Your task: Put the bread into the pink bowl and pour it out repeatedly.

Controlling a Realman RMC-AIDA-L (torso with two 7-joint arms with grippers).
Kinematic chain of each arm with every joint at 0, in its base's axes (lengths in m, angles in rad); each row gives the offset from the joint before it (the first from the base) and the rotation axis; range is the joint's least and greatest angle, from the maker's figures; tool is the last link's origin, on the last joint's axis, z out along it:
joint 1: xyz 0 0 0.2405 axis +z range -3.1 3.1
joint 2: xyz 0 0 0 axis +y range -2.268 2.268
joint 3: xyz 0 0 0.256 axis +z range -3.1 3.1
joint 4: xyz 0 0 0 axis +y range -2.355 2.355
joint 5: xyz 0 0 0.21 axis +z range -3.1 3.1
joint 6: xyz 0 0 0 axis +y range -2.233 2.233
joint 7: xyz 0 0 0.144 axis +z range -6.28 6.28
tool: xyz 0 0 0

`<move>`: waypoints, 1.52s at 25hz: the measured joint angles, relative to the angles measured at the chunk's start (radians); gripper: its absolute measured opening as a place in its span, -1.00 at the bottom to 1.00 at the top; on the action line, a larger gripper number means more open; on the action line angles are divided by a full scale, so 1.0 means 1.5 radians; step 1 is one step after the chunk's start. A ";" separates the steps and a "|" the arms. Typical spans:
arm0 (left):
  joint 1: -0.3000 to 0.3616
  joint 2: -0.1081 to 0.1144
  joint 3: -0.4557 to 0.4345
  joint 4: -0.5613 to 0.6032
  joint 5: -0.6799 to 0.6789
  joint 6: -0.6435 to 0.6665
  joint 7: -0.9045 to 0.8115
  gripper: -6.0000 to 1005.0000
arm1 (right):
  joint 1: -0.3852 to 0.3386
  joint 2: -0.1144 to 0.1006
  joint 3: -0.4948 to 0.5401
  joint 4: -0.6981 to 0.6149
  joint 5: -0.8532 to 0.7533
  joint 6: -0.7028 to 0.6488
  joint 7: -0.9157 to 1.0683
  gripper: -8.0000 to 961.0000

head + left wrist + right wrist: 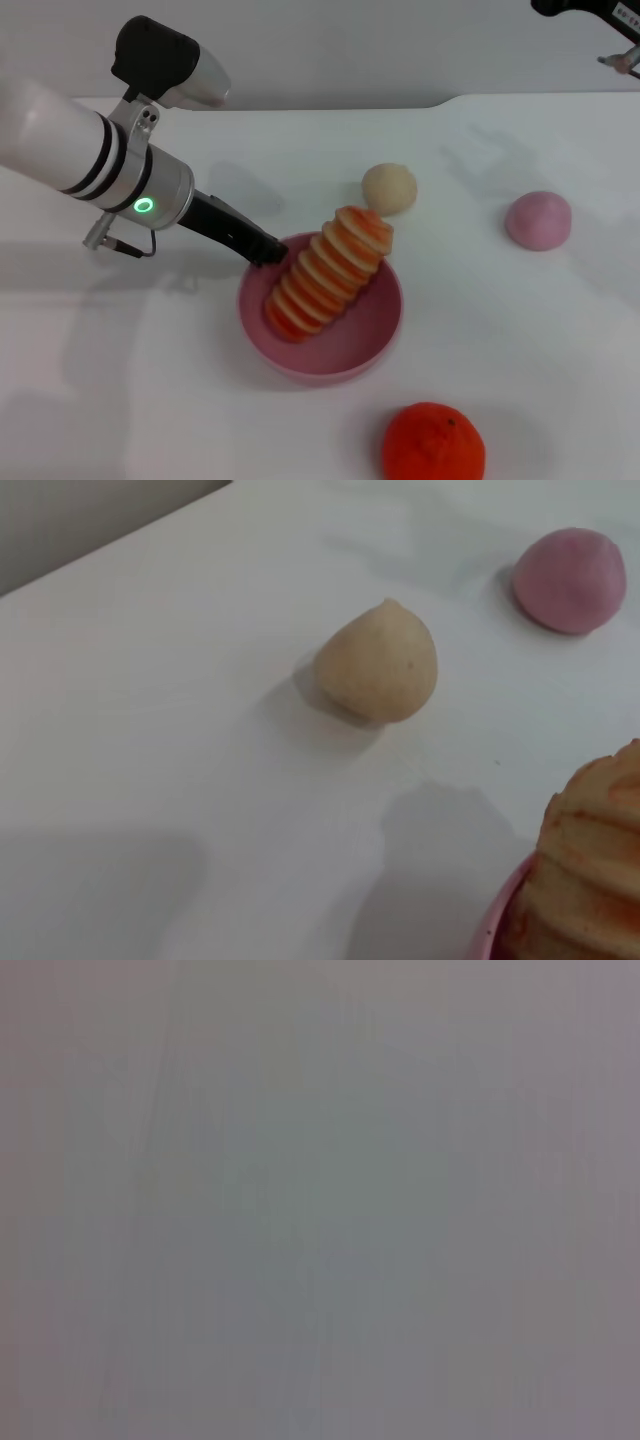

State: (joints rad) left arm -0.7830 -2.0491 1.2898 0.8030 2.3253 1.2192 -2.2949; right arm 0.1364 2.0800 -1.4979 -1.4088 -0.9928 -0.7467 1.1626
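Here you have the bread (pixel 328 272) lying inside the pink bowl (pixel 375 345), tilted so that its lower end sits on the bowl's floor on the robot's left side and its upper end leans up and out over the far rim. The bowl stands on the white worktop (pixel 520 340) about midway between its left and right edges, nearer the front edge than the back. Your left gripper (pixel 266 252) reaches in from the left edge and its dark tip is at the bowl's rim on the left, touching or just beside it and right next to the bread's lower ridges; whether its fingers are parted, closed, or pinching the rim cannot be told from what shows. Your right gripper (pixel 618 62) is parked high over the far right corner of the worktop, well apart from everything, and its fingers cannot be read either; its wrist view shows only a flat grey blank. A beige ball (pixel 389 188) rests just behind the bowl toward the back edge, and in the left wrist view the same ball (pixel 378 663) sits on bare white surface beyond the bread's end (pixel 590 860). A matte pink ball (pixel 538 220) lies toward the right edge, and an orange fruit (pixel 434 442) sits at the front edge, near the bowl but apart from it.
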 joint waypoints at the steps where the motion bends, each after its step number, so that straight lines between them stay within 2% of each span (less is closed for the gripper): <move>1: 0.000 0.000 -0.001 0.000 0.000 0.000 0.000 -0.88 | 0.000 0.000 0.001 0.001 0.002 -0.002 0.000 0.15; 13: 0.006 0.001 -0.016 0.049 -0.001 0.002 -0.019 -0.44 | 0.014 -0.001 0.005 0.042 0.009 -0.008 0.000 0.15; 19: 0.030 0.000 -0.090 0.156 -0.009 0.024 -0.014 -0.22 | 0.020 -0.002 0.009 0.066 0.010 -0.009 0.000 0.15; 23: 0.065 -0.001 -0.148 0.230 -0.055 0.002 0.006 0.18 | 0.026 -0.002 0.019 0.087 0.011 -0.016 0.000 0.15; 25: 0.098 -0.003 -0.177 0.255 -0.131 -0.038 0.052 0.33 | 0.029 -0.002 0.023 0.099 0.017 -0.021 -0.002 0.15; 27: 0.146 -0.005 -0.186 0.255 -0.259 -0.105 0.144 0.44 | 0.030 -0.002 0.027 0.119 0.050 -0.027 -0.028 0.15; 30: 0.212 -0.006 -0.169 0.190 -0.533 -0.165 0.365 0.55 | 0.032 -0.001 0.029 0.168 0.153 -0.054 -0.122 0.15; 32: 0.237 -0.006 -0.161 0.127 -0.712 -0.149 0.516 0.55 | 0.032 -0.001 0.029 0.208 0.226 -0.088 -0.192 0.15; 34: 0.251 -0.006 -0.160 0.057 -0.842 -0.107 0.639 0.55 | 0.033 -0.001 0.029 0.252 0.294 -0.127 -0.265 0.15; 38: 0.259 -0.009 -0.160 -0.097 -1.048 -0.006 0.863 0.55 | 0.044 -0.001 0.027 0.356 0.430 -0.211 -0.411 0.15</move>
State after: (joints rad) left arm -0.3945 -2.0620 1.0503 0.6571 0.7534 1.2107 -1.0006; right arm 0.2028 2.0792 -1.4572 -0.8755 -0.3471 -1.0624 0.5457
